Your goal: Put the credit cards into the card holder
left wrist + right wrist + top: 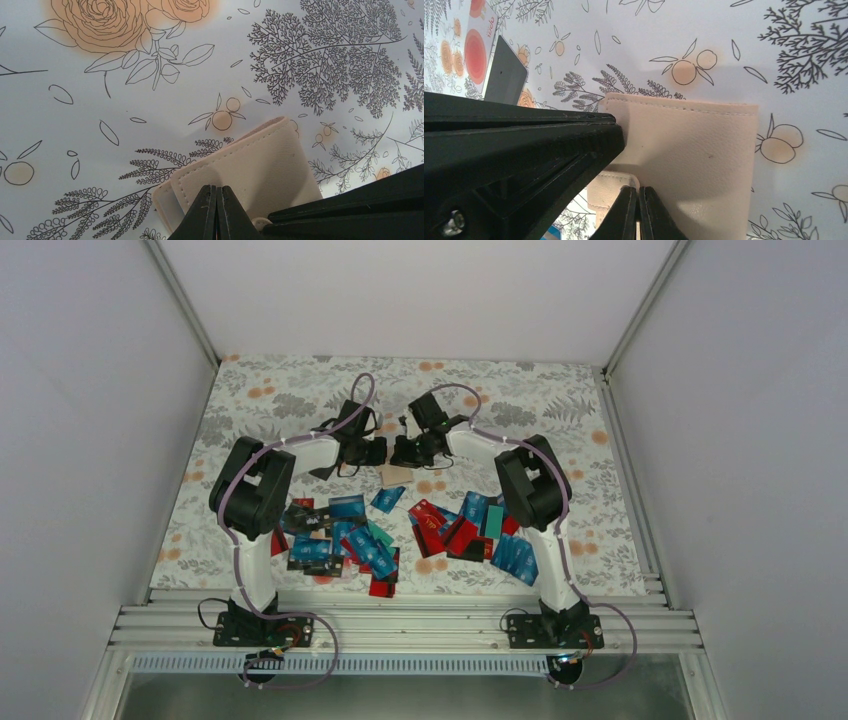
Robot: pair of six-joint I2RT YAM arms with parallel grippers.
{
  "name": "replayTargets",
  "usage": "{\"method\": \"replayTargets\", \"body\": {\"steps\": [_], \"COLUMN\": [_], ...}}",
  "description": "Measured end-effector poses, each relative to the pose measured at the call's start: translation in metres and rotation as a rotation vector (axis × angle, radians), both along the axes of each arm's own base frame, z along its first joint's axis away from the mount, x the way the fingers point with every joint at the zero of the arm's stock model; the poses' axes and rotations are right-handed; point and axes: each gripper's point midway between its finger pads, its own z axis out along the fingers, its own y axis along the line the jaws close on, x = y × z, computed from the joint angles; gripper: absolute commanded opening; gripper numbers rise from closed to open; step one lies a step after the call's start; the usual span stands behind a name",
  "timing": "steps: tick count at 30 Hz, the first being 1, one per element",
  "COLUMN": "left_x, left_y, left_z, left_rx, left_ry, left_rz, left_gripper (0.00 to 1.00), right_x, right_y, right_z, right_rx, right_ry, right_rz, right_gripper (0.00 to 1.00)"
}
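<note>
The beige card holder (396, 475) lies on the flowered table just past the piles of credit cards (345, 538), which are blue, red, black and teal. Both grippers meet over it. My left gripper (379, 452) (218, 192) is shut, its tips resting against the holder's stitched top (250, 165) with nothing between them. My right gripper (399, 453) (639, 192) is also shut, tips over the holder's (694, 150) middle beside a small tab (609, 192). In each wrist view the other gripper shows as a black bar.
A second spread of cards (475, 528) lies by the right arm, and a single blue card (388, 499) sits between the piles. A red-circled card (476, 45) and a black card (506, 75) lie left of the holder. White walls enclose the table (300, 390).
</note>
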Motion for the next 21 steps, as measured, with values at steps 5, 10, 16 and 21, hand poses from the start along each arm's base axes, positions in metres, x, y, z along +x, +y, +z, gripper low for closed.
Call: {"method": "replayTargets", "body": {"steps": [5, 10, 16, 21], "left_x": [0.0002, 0.0006, 0.0005, 0.0003], "left_y": [0.0000, -0.0002, -0.0026, -0.0029], "left_z": [-0.0002, -0.0003, -0.0005, -0.0005], "left_rx": [-0.001, -0.003, -0.010, -0.011], "left_ry": [-0.002, -0.006, -0.007, -0.007], "left_rz": [0.001, 0.001, -0.003, -0.003], "left_gripper": [0.02, 0.02, 0.02, 0.02], "right_x": [-0.0003, -0.0008, -0.0047, -0.0060], "right_y": [0.0002, 0.0015, 0.0026, 0.0033], "right_z": [0.0003, 0.0042, 0.0081, 0.0089], "right_rx": [-0.008, 0.001, 0.009, 0.017], "right_ry": [-0.005, -0.001, 0.025, 0.031], "right_rz": [-0.002, 0.003, 0.013, 0.019], "right_gripper": [0.04, 0.04, 0.04, 0.04]}}
